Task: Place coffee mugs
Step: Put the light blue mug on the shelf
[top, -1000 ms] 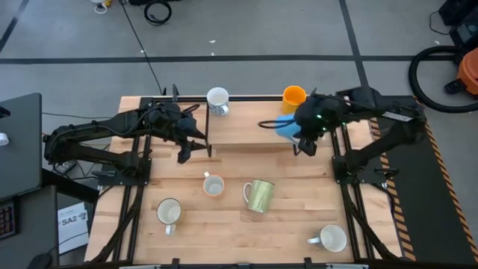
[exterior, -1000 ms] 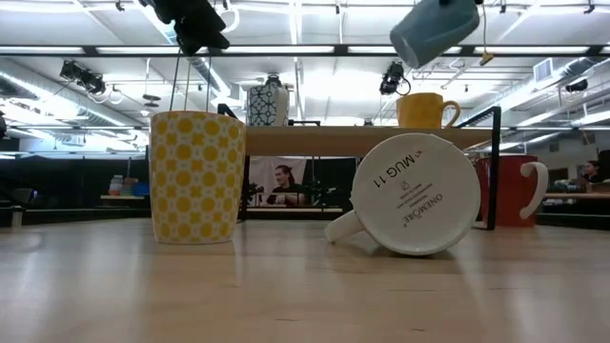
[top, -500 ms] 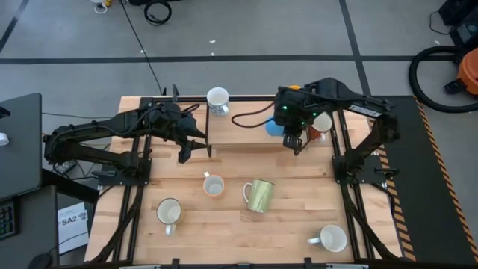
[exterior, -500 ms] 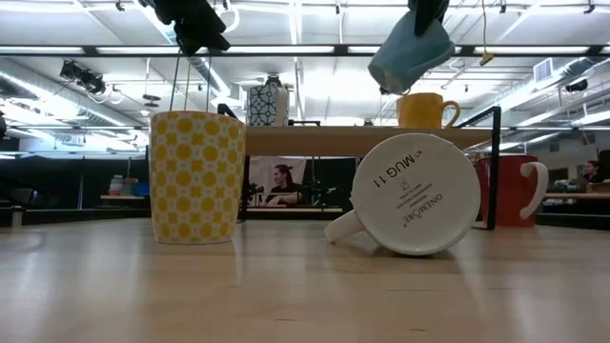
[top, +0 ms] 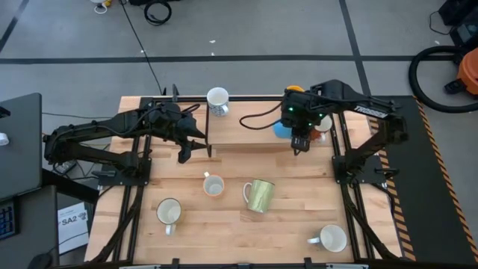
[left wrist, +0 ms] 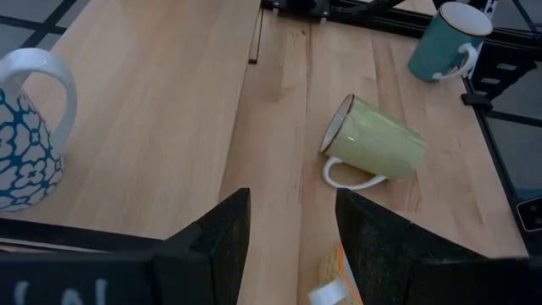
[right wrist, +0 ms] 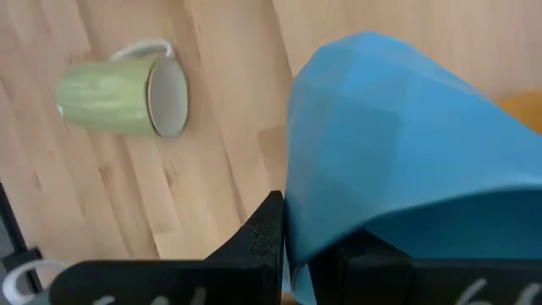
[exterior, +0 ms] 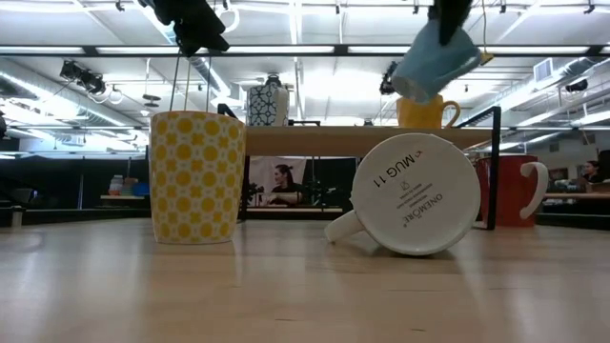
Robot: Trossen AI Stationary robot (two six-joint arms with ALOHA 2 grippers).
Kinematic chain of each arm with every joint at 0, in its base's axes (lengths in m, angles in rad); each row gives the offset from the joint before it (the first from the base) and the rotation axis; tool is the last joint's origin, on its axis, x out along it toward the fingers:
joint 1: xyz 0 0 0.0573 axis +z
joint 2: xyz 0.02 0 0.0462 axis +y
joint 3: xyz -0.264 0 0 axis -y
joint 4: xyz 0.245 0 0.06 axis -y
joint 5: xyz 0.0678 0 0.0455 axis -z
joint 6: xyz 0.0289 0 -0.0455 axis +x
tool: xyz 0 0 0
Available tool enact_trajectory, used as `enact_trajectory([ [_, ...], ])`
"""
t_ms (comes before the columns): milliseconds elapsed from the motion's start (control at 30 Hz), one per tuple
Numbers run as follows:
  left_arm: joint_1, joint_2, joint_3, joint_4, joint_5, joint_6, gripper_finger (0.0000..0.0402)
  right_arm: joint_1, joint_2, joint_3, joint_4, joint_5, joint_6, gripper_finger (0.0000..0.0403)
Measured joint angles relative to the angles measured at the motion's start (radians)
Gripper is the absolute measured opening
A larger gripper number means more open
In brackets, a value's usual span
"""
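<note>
At the near edge of the worktop [top: 224,224] a white mug stands at the left [top: 169,212] and a teal one at the right [top: 332,239], both well apart from either arm. Just behind them, mid-table, a small white mug [top: 213,185] stands upright and the pale yellow-green mug [top: 260,195] lies on its side beside it, mouth turned toward the shelf, handle toward the left arm.

Farther back, the left claw [top: 187,150] hovers with its fingers apart and nothing between them, just in front of the raised wooden shelf [top: 246,127] that spans the far part of the table. On that shelf the white mug with a blue pattern [top: 217,101] stands at the left, and the orange-yellow mug [top: 295,93] stands at the right.

The right claw [top: 297,143] is clamped on the light blue mug [exterior: 436,61], carrying it tilted in the air, mouth up and toward the claw. The relation that matters: the blue mug hangs above the shelf's right part, just in front of the orange-yellow mug and overlapping it in the low view, with open shelf lying to its left toward the patterned mug. In my judgement the mug must be righted so its long axis stands vertical, then lowered onto the shelf beside the orange-yellow mug without knocking it. The right arm is plainly the nearer one for this.
</note>
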Motion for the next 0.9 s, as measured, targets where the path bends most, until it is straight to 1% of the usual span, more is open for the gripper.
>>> enact_trajectory([
  [267, 0.0, 0.0, 0.0, 0.0, 0.0, -0.001, 0.0181, 0.0, -0.056, -0.097, 0.004, -0.003, 0.0, 0.0039],
  [400, 0.0, 0.0, 0.0, 0.0, 0.0, -0.001, 0.0181, 0.0, -0.06, -0.136, 0.005, -0.002, 0.0, 0.0039],
  [567, 0.0, 0.0, 0.0, 0.001, 0.0, -0.001, 0.0181, 0.0, -0.06, -0.18, 0.004, 0.035, 0.0, 0.0039],
  [733, 0.0, 0.0, 0.0, 0.001, 0.0, -0.001, 0.0181, 0.0, -0.06, -0.184, 0.004, 0.051, 0.0, 0.0039],
  [900, 0.0, 0.0, 0.0, 0.001, 0.0, -0.001, 0.0181, 0.0, -0.06, -0.184, 0.004, 0.091, 0.0, 0.0039],
])
